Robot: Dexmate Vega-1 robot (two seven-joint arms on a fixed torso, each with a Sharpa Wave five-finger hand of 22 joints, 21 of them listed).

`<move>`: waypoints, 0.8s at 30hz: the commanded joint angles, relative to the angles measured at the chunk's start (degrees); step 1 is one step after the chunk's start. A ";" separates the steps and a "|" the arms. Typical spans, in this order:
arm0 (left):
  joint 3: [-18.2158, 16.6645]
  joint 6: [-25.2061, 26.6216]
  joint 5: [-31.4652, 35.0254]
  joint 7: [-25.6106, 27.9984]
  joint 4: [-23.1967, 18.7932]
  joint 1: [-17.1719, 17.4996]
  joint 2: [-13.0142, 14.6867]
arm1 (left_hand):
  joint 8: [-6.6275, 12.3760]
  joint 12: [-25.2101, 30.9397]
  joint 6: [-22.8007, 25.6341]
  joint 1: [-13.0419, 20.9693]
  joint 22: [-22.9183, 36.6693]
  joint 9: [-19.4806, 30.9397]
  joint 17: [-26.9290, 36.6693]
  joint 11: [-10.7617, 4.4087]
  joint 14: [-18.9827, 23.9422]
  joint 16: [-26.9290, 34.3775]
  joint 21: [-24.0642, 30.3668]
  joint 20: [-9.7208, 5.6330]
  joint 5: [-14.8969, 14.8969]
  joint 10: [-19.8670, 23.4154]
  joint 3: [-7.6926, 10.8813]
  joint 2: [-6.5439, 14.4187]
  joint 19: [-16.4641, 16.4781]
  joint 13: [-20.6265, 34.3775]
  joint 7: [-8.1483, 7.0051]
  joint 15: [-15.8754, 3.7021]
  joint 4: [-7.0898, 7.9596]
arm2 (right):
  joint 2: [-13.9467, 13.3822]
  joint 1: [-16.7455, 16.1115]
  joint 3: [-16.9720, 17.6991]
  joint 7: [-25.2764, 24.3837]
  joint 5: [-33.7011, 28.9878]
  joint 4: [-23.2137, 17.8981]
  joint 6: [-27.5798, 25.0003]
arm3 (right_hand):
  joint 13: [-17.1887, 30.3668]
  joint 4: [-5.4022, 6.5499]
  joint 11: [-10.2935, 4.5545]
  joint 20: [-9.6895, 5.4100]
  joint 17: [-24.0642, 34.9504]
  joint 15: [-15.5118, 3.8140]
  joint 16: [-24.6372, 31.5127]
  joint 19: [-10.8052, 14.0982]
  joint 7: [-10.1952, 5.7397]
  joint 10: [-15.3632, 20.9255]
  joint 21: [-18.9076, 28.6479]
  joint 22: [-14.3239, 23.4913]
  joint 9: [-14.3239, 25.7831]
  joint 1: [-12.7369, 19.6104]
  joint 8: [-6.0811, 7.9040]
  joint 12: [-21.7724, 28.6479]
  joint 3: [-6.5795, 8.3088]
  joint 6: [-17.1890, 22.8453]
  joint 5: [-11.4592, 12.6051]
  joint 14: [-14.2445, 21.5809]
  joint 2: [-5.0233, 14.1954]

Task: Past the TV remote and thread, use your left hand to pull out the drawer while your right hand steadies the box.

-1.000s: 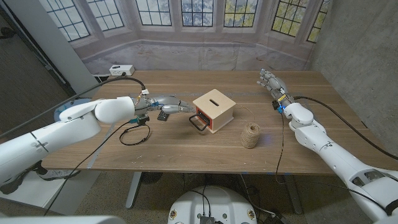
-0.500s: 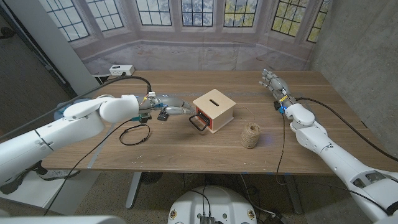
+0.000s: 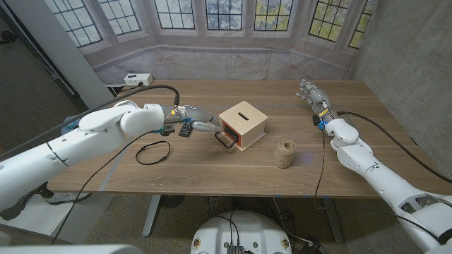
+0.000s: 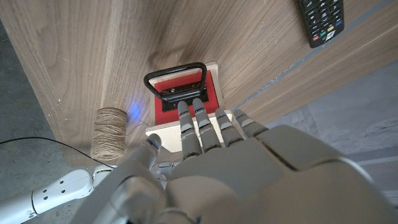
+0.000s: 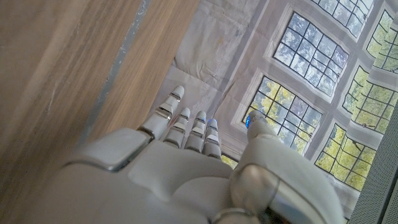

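A small wooden box is sitting near the middle of the wooden table, turned at an angle. It is pale plywood with a dark slot cut into its top, and its front face is red: that is the drawer, fitted with a black metal loop handle that is sticking out above the table. In the left wrist view the red front is showing a black plate where the handle attaches.

The left hand is reaching in from the box's left side, its fingers stretched out straight and close together, the tips arriving at the drawer front just by the handle; whether they are touching it cannot be told, and they are holding nothing. A black TV remote is lying just beside this hand; its buttons are too small to read in either view. A ball of brown thread is standing in front and to the right of the box, a loose strand trailing off toward it.

The right hand is well apart from the box, near the table's far right edge, fingers extended side by side and gripping nothing.

A black cable loop is lying on the table in front of the left arm.
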 commanded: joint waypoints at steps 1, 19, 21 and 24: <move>0.26 1.01 3.25 -2.60 -0.81 -0.83 -0.89 | -0.12 -0.38 1.07 -0.87 0.04 0.15 0.25 -0.17 2.20 0.74 0.73 -0.76 0.39 1.17 0.16 0.00 0.45 0.09 0.20 -0.88 0.57 | 0.05 -0.12 0.20 0.06 0.35 0.43 0.13 | 0.25 -0.21 0.41 -0.76 0.10 -2.07 0.44 0.56 0.16 0.21 0.51 0.26 0.25 0.74 0.00 0.18 0.19 0.25 -0.09 0.14 -0.02; 2.55 3.72 5.32 -8.19 -1.17 -3.00 -3.13 | -0.44 -0.34 1.57 -1.71 -0.02 0.17 0.27 -0.38 4.85 0.92 0.94 -1.77 0.45 2.80 0.04 -0.29 0.84 0.15 0.57 -1.55 0.77 | 0.65 0.54 0.27 0.80 0.71 2.55 1.21 | 0.27 0.01 0.20 -1.06 0.19 -2.39 0.48 0.36 -0.07 0.13 0.44 0.26 0.26 0.63 -0.02 0.11 0.17 0.19 -0.07 0.02 0.19; 2.97 4.03 5.23 -9.10 -0.96 -3.46 -3.57 | -0.46 -0.37 1.63 -1.81 -0.02 0.17 0.28 -0.39 4.90 0.87 0.97 -1.82 0.46 2.88 0.01 -0.33 0.92 0.15 0.57 -1.60 0.80 | 0.68 0.54 0.34 0.83 0.79 2.74 1.37 | 0.27 0.02 0.19 -1.04 0.19 -2.35 0.49 0.38 -0.02 0.12 0.45 0.26 0.26 0.63 -0.01 0.10 0.17 0.20 -0.07 0.03 0.20; 3.33 4.19 4.86 -9.83 -0.54 -3.95 -4.01 | -0.56 -0.50 1.57 -2.05 -0.02 0.17 0.31 -0.36 5.21 0.84 1.29 -2.01 0.48 2.88 -0.08 -0.41 1.75 0.16 0.77 -1.89 0.91 | 0.67 0.55 0.40 0.96 0.87 3.07 1.54 | 0.27 0.03 0.16 -1.06 0.20 -2.36 0.50 0.37 -0.07 0.10 0.45 0.27 0.26 0.63 -0.02 0.09 0.17 0.18 -0.06 0.03 0.20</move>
